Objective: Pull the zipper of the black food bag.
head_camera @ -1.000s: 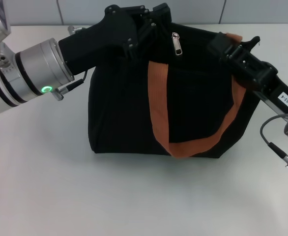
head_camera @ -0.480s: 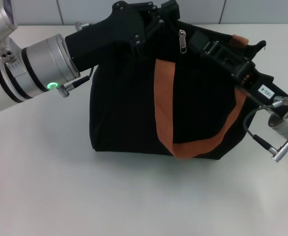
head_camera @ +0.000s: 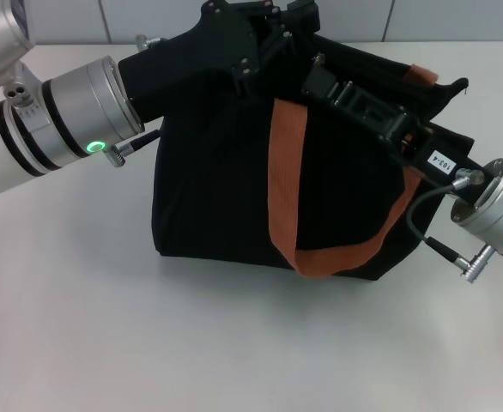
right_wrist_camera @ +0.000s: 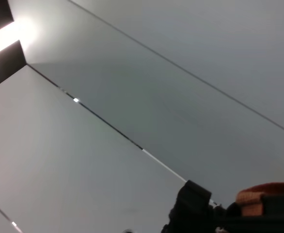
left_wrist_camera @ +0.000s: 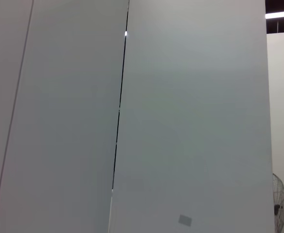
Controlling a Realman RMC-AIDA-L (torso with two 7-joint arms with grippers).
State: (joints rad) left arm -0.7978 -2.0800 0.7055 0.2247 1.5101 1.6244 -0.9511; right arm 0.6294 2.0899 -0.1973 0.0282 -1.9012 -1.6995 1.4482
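Note:
The black food bag stands on the white table in the middle of the head view, with an orange-brown strap handle looping down its front. My left gripper is at the bag's upper back edge, towards its left corner. My right gripper reaches in from the right along the bag's top, and its tip lies where the zipper track runs. The zipper's pull tab is hidden behind that tip, but the metal slider peeks out just above it. The right wrist view shows a bit of the orange strap and black fabric.
The white table spreads in front of and to the left of the bag. A grey panelled wall runs behind it. A cable with a metal plug hangs off my right wrist beside the bag's right end. The left wrist view shows mostly wall panels, with a fan and a ceiling light at the right edge.
My right gripper has moved left along the bag's top to the zipper and now covers the pull tab, which showed before. The left arm and the bag have shifted only slightly.

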